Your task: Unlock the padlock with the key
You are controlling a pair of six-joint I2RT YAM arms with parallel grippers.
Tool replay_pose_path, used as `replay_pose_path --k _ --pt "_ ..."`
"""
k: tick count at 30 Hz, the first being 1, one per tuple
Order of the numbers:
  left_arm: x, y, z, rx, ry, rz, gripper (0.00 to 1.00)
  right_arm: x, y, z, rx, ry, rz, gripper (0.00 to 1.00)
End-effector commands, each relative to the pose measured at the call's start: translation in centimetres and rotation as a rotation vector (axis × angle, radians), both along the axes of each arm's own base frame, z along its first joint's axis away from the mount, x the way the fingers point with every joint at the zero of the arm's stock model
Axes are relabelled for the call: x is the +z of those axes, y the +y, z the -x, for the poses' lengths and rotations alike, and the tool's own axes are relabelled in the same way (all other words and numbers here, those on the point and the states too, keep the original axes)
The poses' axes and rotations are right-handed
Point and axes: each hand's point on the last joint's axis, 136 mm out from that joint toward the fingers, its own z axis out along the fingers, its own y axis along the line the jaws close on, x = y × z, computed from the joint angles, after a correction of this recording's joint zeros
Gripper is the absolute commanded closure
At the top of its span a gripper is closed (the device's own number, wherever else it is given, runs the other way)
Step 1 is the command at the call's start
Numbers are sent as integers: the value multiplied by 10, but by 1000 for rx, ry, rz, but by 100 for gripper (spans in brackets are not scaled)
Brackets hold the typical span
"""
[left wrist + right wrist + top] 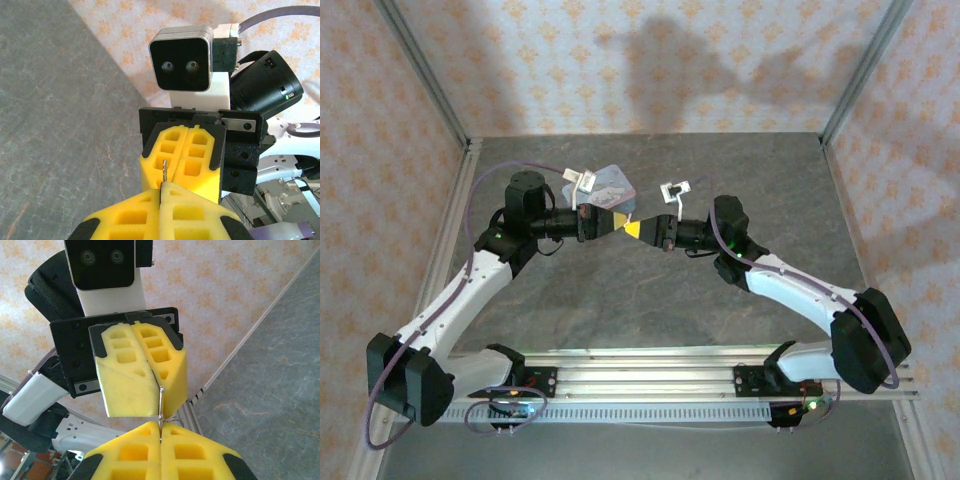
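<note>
Key point(164, 170), thin sliver of pale silvery metal: lies level in the air above the grey stone-patterned table point(720, 290), at the point where the two arms meet tip to tip. One end buried between yellow foam pads; other end free.

Left gripper point(161, 192), yellow foam fingers on black mounts: pressed together, pinching the key, which juts straight out of the seam between its pads in the left wrist view.

Right gripper point(160, 432), same build: pressed together, facing the left one. In the right wrist view the key meets its seam as well, so it appears to pinch the same end. A fine wire loop point(171, 420), perhaps a key ring, sits just beside that seam.

Reason for the arrangement, as a judgement: so slight a key is hard to orient in one grasp. A two-sided hold in mid-air looks like a handover or regrasp, meant to leave the blade projecting for insertion.

Padlock, small and dark blue: too small to make out; its position cannot be told.

Tin point(612, 182), pastel blue-and-pink, rectangular: on the table just behind the meeting grippers, untouched.

Task status, judged: early; key secured, lock not yet approached. Risk: the key twisting or slipping when one side lets go.
</note>
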Motion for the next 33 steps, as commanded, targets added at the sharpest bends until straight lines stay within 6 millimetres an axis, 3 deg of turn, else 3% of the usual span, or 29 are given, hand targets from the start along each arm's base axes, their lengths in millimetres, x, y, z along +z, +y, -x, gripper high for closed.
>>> replay_pose_path --k 1,8,16,25,33 --pt "2 -9 11 -66 -16 -5 100 16 1 2 9 -59 -37 100" --pt "-1 -6 13 -55 -47 -42 100 7 -2 -5 -37 -49 40 100" --pt "-1 -8 13 -62 -26 -29 100 12 -1 -1 -12 -67 28 100" --pt "-2 -14 17 -92 -20 -26 90 16 2 0 9 -64 3 100" --pt "-4 -16 19 -105 -18 -28 90 14 3 -2 5 -58 2 100"
